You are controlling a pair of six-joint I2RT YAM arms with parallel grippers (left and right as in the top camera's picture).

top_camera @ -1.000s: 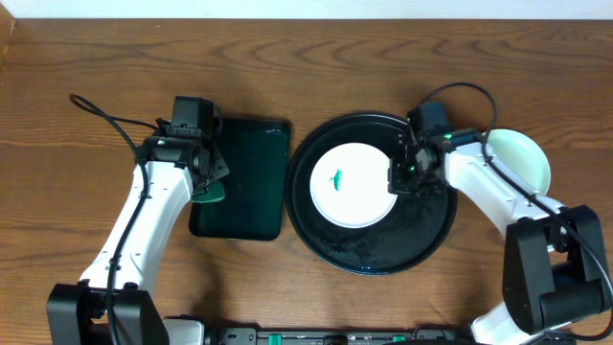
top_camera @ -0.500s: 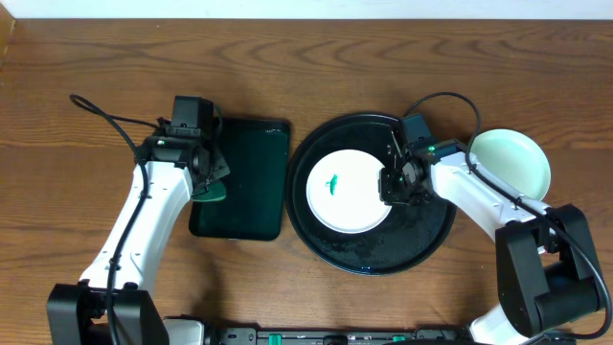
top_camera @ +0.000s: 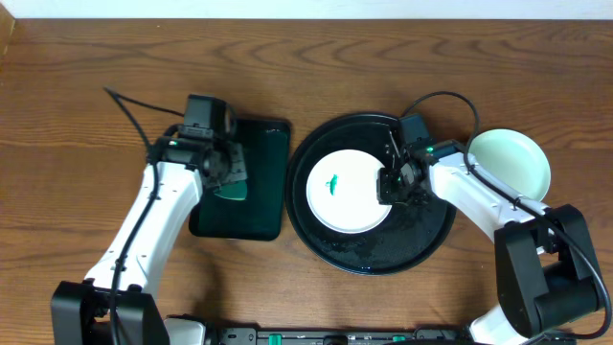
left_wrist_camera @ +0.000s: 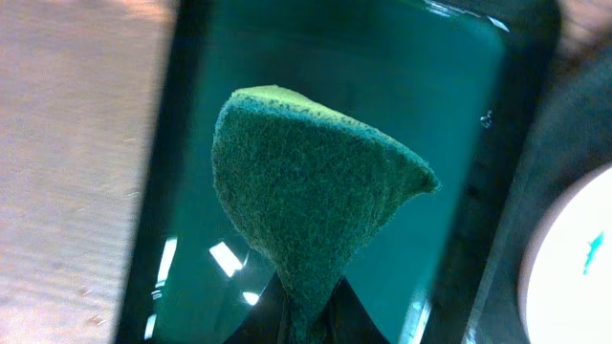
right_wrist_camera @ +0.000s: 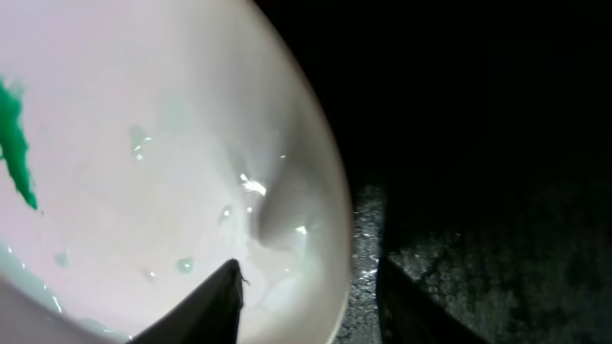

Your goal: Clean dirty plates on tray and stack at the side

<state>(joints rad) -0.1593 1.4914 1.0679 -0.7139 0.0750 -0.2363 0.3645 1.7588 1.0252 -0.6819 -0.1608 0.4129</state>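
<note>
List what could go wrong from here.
1. The right gripper straddles the rim of the wet white plate with jaws apart; unheld, the plate may slide on the black tray when scrubbed.
2. The left gripper pinches the sponge by one end; it could fold against the smear.

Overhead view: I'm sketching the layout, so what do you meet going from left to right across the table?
The dark green tray → white plate → right hand at that plate's right rim → mint-green plate.

right arm [top_camera: 479, 196] over tray [top_camera: 374, 261], plate [top_camera: 350, 196] left side reachable
</note>
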